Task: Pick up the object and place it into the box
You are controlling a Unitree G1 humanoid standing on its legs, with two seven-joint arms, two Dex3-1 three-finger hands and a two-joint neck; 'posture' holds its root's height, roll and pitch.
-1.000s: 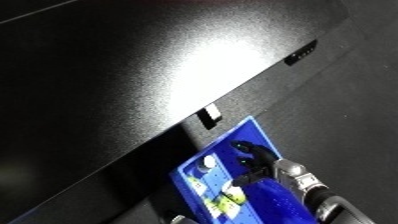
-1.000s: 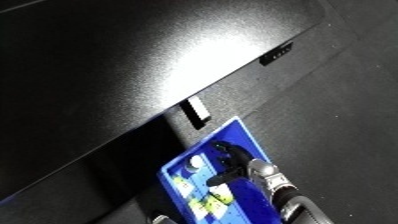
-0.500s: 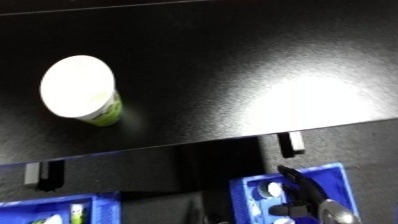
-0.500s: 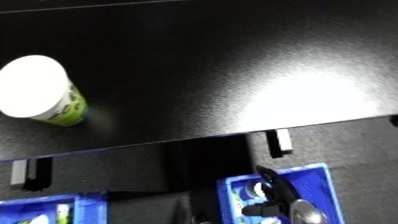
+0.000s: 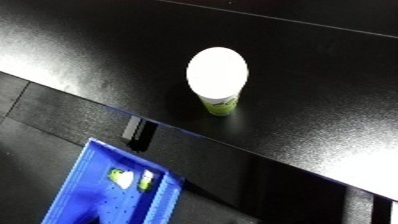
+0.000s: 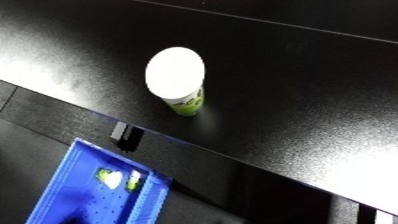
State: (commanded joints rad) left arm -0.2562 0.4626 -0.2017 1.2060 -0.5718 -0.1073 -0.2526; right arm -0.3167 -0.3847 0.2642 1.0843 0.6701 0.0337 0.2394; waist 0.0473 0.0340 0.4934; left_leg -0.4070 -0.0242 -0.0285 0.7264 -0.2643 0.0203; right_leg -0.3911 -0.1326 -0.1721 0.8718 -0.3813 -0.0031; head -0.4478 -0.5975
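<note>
A cup with a white lid and a green-patterned side [image 5: 218, 80] stands upright on the black table [image 5: 320, 70], a little back from the table's near edge. Below that edge, at the lower left, sits a blue bin [image 5: 89, 200] holding small white and green items [image 5: 123, 178]. Neither hand shows in the left eye view or the right eye view.
The table's front rim [image 5: 178, 145] runs diagonally from the left down to the lower right, with a small bright bracket [image 5: 133, 129] on it just above the bin. Dark floor lies beneath.
The camera has swung left: the cup now sits mid-picture and the left blue bin is in view. The right hand and the right bin have gone out of the picture.
</note>
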